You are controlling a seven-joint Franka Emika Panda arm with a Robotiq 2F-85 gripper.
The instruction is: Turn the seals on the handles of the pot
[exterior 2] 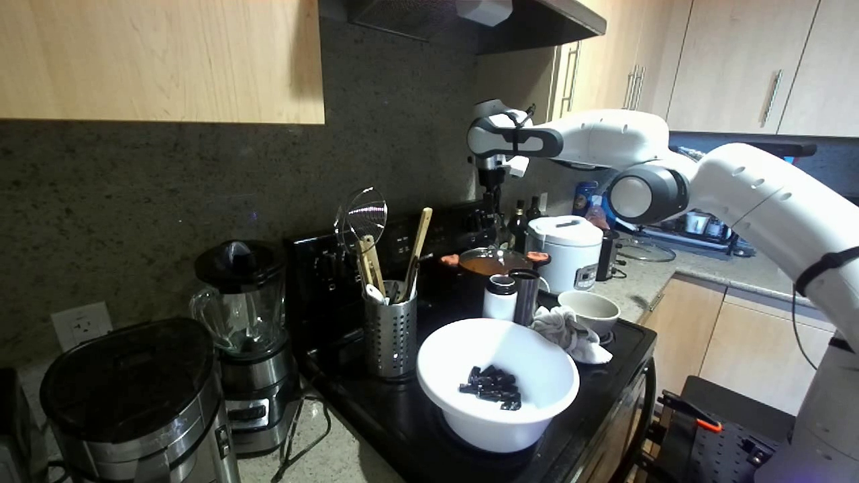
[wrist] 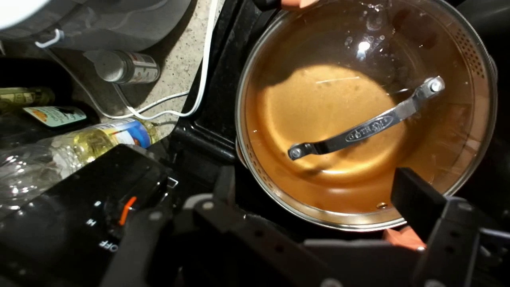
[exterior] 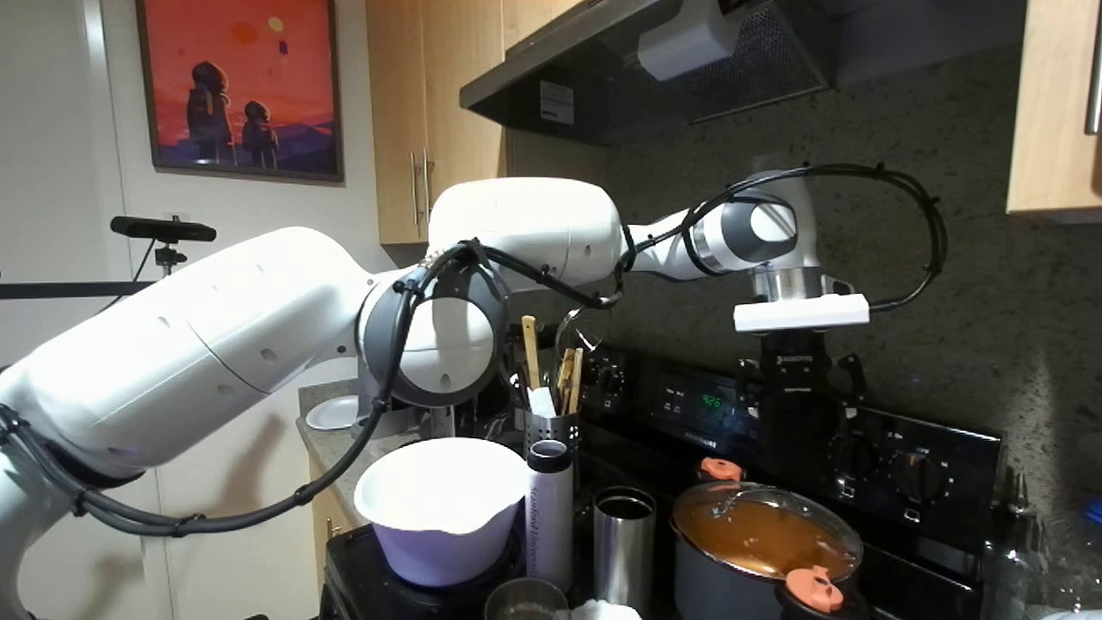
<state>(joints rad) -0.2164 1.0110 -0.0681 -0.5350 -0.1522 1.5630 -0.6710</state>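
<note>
1. Arching over the black stove (exterior 2: 402,429), the white robot arm (exterior: 284,344) pointed its wrist down before the control panel (exterior: 715,405) in an exterior view.
2. The wide white bowl (exterior 2: 463,355) rested on the stove and held a small heap of black pieces (exterior 2: 493,386).
3. The pot (exterior: 715,577) stood upright on the stove near the control panel, dark grey outside and copper-brown within; a glass lid (wrist: 342,111) with a steel grip (wrist: 368,130) covered it.
4. A perforated steel holder (exterior 2: 391,339) stood near the bowl, wooden-handled utensils (exterior 2: 420,241) jutting from its top.
5. The gripper (wrist: 314,179) hung above the pot, apart from it in an exterior view. Its two fingers (wrist: 416,203) stood spread wide, released, and in the wrist view one of them overlapped the lid's edge.
6. A white bottle (exterior: 549,517) and a steel tumbler (exterior: 624,551) stood side by side between the bowl and the pot.
7. The black handles (exterior: 852,605) stuck out from opposite sides of the pot's rim.
8. The two seals (exterior: 814,589), reddish-pink, sat one on each handle. In the wrist view one was cut off at the top, the other partly hidden behind the gripper. How far each was turned, I could not tell.
</note>
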